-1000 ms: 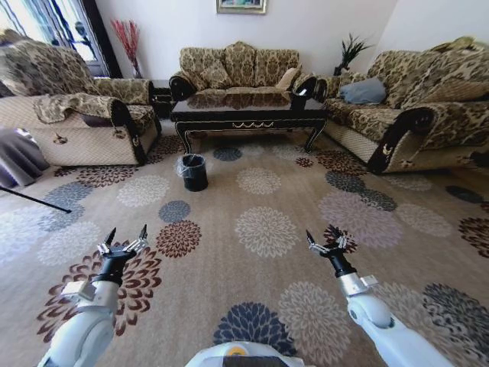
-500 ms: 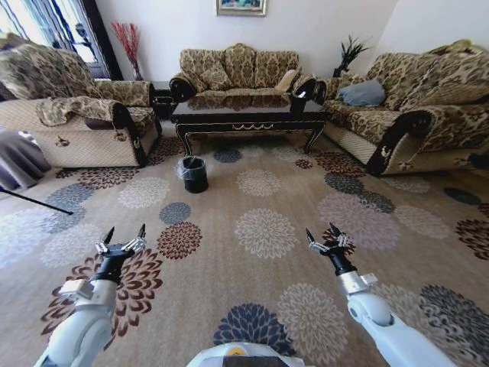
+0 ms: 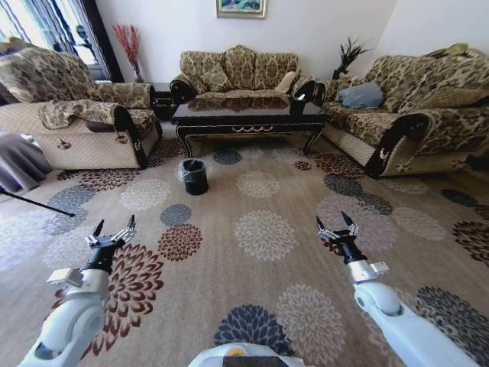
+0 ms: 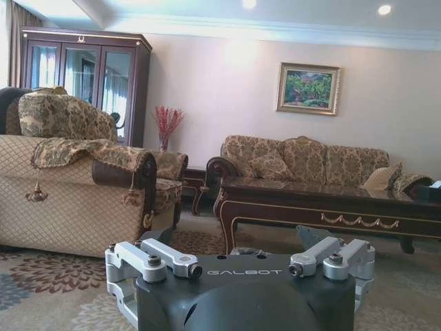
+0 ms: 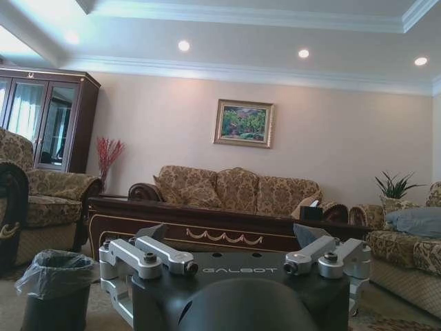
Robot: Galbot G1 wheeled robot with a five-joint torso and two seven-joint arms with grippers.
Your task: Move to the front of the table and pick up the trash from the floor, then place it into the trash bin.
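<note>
- Table (image 3: 248, 116) at far end of room, in front of middle sofa (image 3: 237, 69); glossy dark top, gold trim on front edge; also in left wrist view (image 4: 331, 207) and right wrist view (image 5: 207, 227).
- Bin (image 3: 194, 175) standing upright on carpet (image 3: 263, 229), near table's left front leg, apart from it; clear bag liner crinkled over rim; also in right wrist view (image 5: 56, 289).
- No litter made out on carpet from head view; too small to tell if any lies near table.
- Left gripper (image 3: 111, 232) held high over carpet at lower left, above a maroon flower; fingers spread wide apart, nothing between them.
- Right gripper (image 3: 337, 225) held high over carpet at lower right; fingers spread wide apart, nothing held.
- Both grippers pointing toward table, well apart from bin and table.
- Left sofa (image 3: 72, 115) along left side, right sofa (image 3: 412, 115) along right side with grey cushion (image 3: 362, 93).
- Framed painting (image 3: 241, 6) on back wall above middle sofa; red dried stems (image 3: 127, 42) in left corner; green plant (image 3: 349, 53) in right corner.
- Dark glass cabinet (image 4: 83, 76) behind left sofa in left wrist view.
</note>
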